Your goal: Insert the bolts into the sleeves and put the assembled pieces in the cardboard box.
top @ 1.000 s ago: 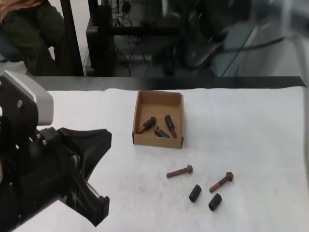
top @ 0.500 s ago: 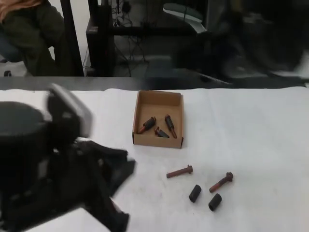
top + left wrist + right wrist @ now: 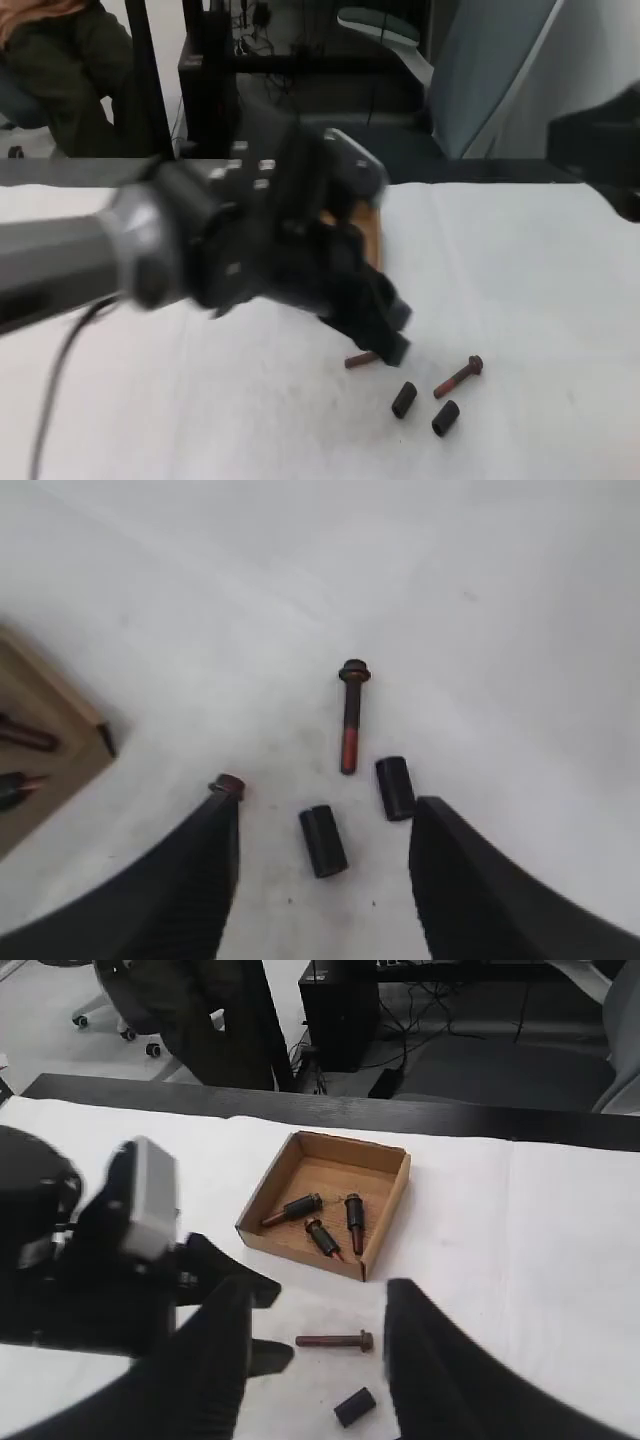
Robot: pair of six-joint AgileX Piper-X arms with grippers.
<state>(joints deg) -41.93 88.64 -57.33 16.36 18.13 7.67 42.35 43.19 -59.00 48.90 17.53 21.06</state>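
The left gripper hangs over the white bench with its fingers spread wide, holding nothing. In the gap between them lie two loose black sleeves: the nearer sleeve and, just beside it, the farther sleeve. Just past them lies one bolt, its head pointing away from the gripper and its tip near the farther sleeve. A second bolt shows its head right at the tip of one finger; whether they touch I cannot tell. The right gripper is likewise wide open and empty, and that second bolt lies in the gap between its fingers, apart from both. Farthest off stands the cardboard box, with three assembled pieces lying inside.
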